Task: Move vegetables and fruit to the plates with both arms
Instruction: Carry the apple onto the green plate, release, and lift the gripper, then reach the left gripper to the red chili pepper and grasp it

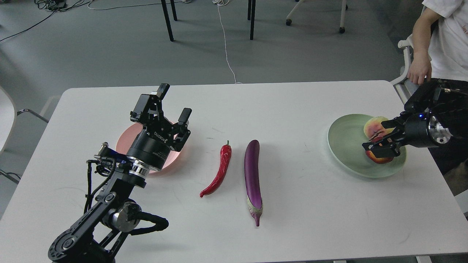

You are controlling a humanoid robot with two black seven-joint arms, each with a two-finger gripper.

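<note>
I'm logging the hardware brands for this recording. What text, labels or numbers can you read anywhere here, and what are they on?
"ROBOTIQ": white lettering on the black body of the left gripper, seen upside down.
Reddish print on the white shirt of the person at the top right: too small and blurred to read.
Nothing else legible.

Chili pepper (218, 171) left of eggplant (253, 178), between plates (343, 140).

Two black jointed robot arms (109, 204) with silver wrist rings (140, 168), looping black cables (89, 182), white lettering on one wrist, a blue light (421, 116) on the other.
</note>
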